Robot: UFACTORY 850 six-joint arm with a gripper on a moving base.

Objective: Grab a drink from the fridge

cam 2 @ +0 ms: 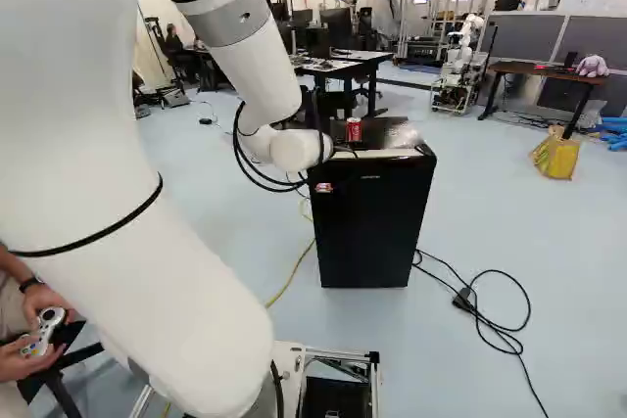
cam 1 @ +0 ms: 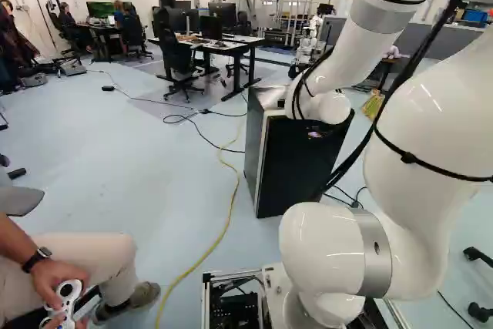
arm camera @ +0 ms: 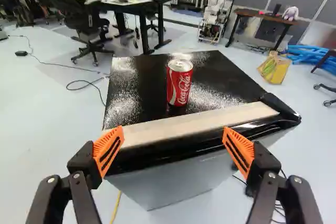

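The black fridge stands closed ahead of the arm, also visible in the left base view as a dark box. On its glossy top, a red drink can is upright. In the wrist view my gripper is open, its two orange-padded fingers wide apart with nothing held between them. Beyond the fingertips lies the fridge's front top edge with a pale strip, and farther ahead the can stands on the fridge top. The arm's wrist hides the gripper in the base views.
A person holding a controller sits close at the left of the left base view. Black cables lie on the floor beside the fridge, with a yellow cable on its other side. Desks and another robot stand farther back.
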